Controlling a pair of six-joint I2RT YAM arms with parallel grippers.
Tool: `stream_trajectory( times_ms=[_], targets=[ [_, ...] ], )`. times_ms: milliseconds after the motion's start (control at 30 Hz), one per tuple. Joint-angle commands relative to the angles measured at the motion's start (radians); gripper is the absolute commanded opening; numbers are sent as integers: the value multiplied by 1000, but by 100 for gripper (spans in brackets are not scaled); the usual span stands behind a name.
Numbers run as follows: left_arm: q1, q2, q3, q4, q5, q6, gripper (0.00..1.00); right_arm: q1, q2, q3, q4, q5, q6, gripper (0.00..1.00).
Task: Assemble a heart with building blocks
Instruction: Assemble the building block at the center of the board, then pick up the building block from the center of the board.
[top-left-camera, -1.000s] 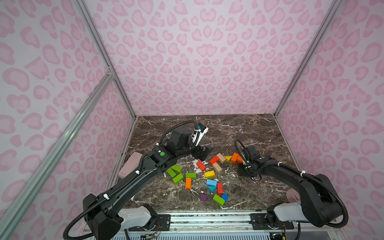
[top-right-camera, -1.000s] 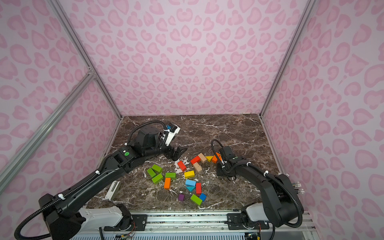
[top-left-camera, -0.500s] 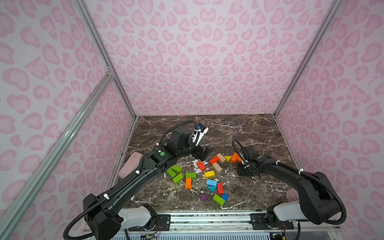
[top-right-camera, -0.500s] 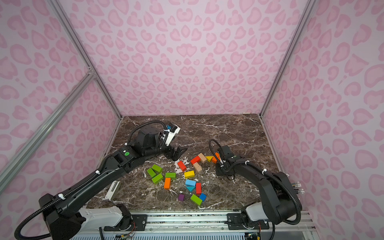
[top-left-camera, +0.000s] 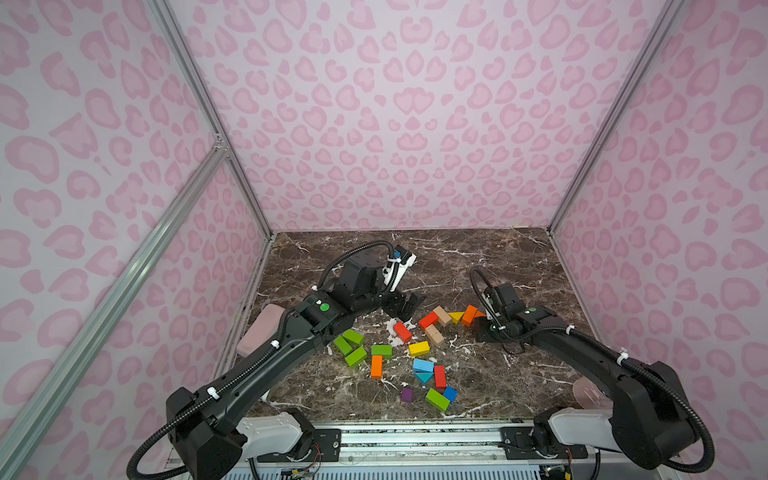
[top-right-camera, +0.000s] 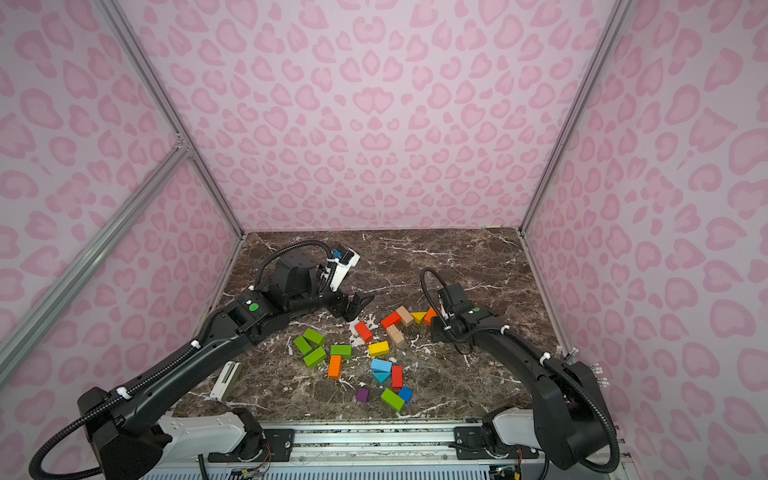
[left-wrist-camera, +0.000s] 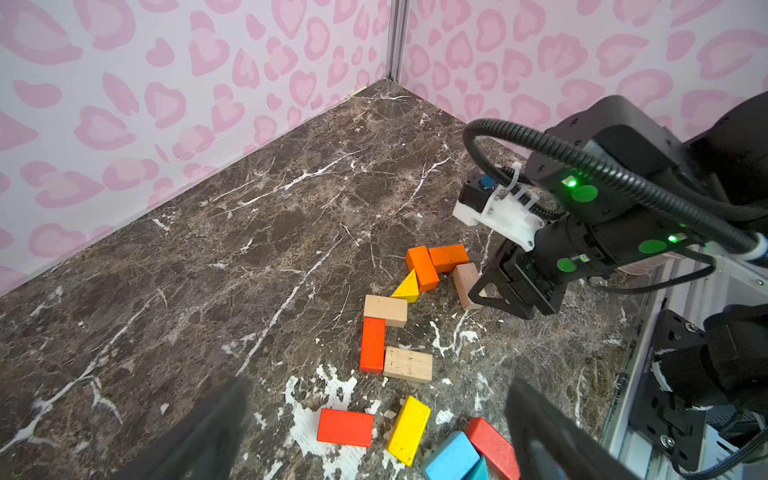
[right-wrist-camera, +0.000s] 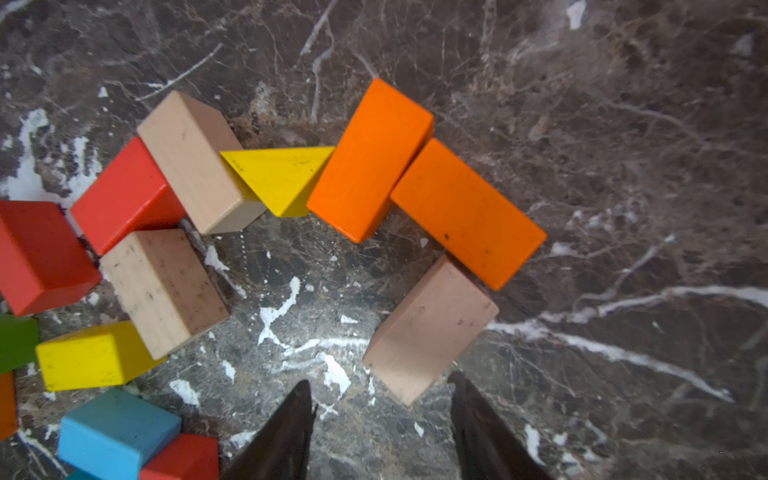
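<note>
The right gripper (right-wrist-camera: 381, 379) hangs low over the dark brown marbled worktop (top-left-camera: 490, 257). Its fingers are parted wider than the plain tan wooden brick (right-wrist-camera: 428, 328), whose near end lies just ahead of the tips, and neither finger touches it. That brick's far end meets a long orange wooden brick (right-wrist-camera: 465, 212), which abuts a second orange brick (right-wrist-camera: 370, 162). Next come a yellow triangular prism (right-wrist-camera: 282, 178), another tan brick (right-wrist-camera: 195, 162) and a red brick (right-wrist-camera: 124, 195), all touching in a bent chain at mid-worktop on the right arm's side. The left gripper (top-left-camera: 407, 307) sits just beyond a separate red brick (top-left-camera: 402, 331), with its fingers spread wide and holding nothing. Nearer the robot's base, a cluster of green bricks (top-left-camera: 356, 356), an upright-lying orange brick (top-left-camera: 376, 366), a light blue brick (top-left-camera: 423, 365) and a purple cube (top-left-camera: 406, 395) lie scattered, apart from the chain.
</note>
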Motion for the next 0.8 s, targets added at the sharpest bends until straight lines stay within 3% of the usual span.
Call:
stream_trajectory(
  times_ms=[0, 333, 433, 767],
  targets=[
    [6, -8, 1, 40, 10, -1, 99, 27, -41, -6, 5, -32, -21, 57],
    [17, -20, -4, 53, 3, -13, 99, 133, -96, -66, -4, 35, 50, 56],
    [18, -20, -3, 54, 4, -14, 99, 128, -78, -59, -19, 95, 96, 55],
    [19, -20, -4, 53, 3, -11, 99, 60, -24, -74, 44, 39, 68, 53]
  ],
)
